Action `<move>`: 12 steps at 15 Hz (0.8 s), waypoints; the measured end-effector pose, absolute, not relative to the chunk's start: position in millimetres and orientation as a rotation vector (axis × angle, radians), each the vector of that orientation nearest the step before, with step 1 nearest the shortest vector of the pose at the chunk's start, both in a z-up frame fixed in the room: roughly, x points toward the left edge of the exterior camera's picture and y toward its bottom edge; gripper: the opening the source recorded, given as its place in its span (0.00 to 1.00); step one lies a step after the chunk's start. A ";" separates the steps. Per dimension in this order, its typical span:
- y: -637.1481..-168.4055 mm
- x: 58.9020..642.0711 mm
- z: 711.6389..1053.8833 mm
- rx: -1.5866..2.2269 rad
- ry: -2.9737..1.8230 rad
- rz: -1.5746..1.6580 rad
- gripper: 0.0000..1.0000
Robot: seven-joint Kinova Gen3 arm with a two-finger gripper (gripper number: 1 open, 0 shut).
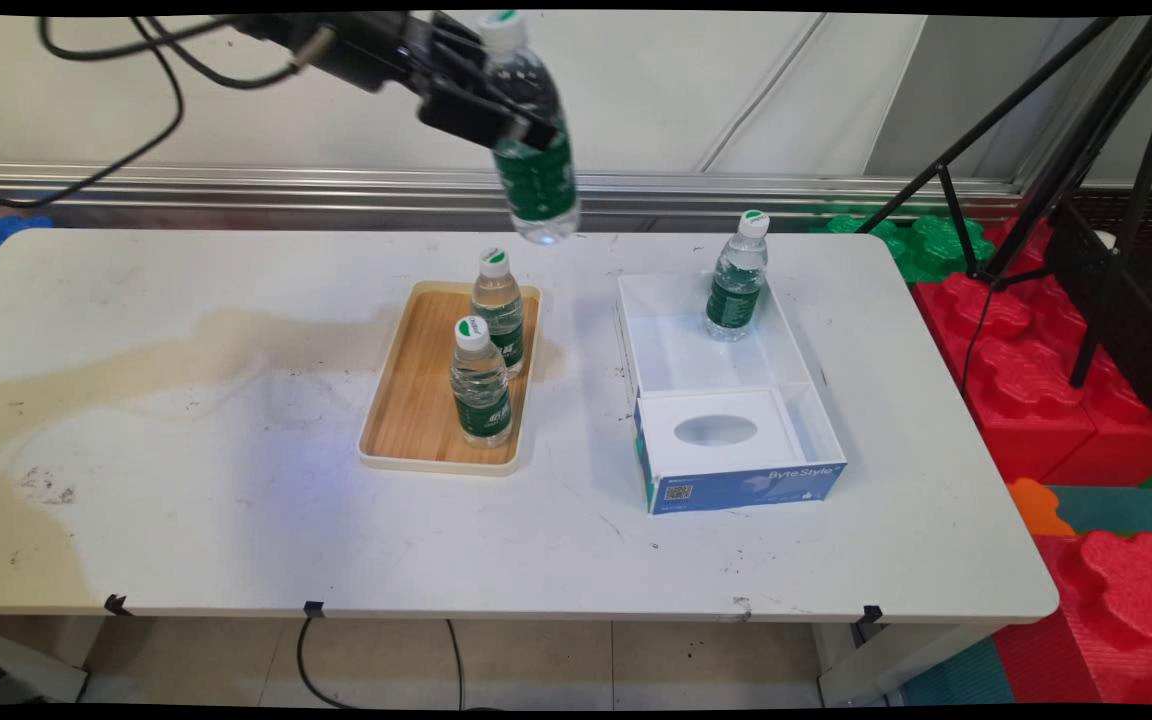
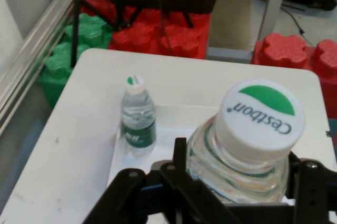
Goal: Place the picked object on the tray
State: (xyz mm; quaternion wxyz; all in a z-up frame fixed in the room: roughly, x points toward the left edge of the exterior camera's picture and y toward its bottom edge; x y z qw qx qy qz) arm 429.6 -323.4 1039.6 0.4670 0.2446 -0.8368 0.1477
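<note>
Main view: I've got the gripper (image 1: 496, 105) clamped on a water bottle (image 1: 533, 140), tilted, high above the table (image 1: 186, 480) between the wooden tray (image 1: 416, 400) and the white box (image 1: 796, 350).

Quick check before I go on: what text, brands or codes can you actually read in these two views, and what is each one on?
"C'estbon": on the white-and-green cap of the held bottle, gripped in the pincer, hand view.
"ByteStyle": on the blue front of the white box, main view.
QR code and small print beside it on that box front: too small to read.
Green labels on the tray bottles and the bottle in the box: print too small to read.
</note>
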 end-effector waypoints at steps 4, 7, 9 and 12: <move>-318.1 460.7 1049.3 0.642 -2.055 0.394 0.00; -320.7 480.2 1051.6 0.674 -2.056 0.423 0.00; -326.1 492.3 1049.5 0.696 -2.058 0.445 0.00; -339.7 505.4 1035.7 0.724 -2.074 0.467 0.00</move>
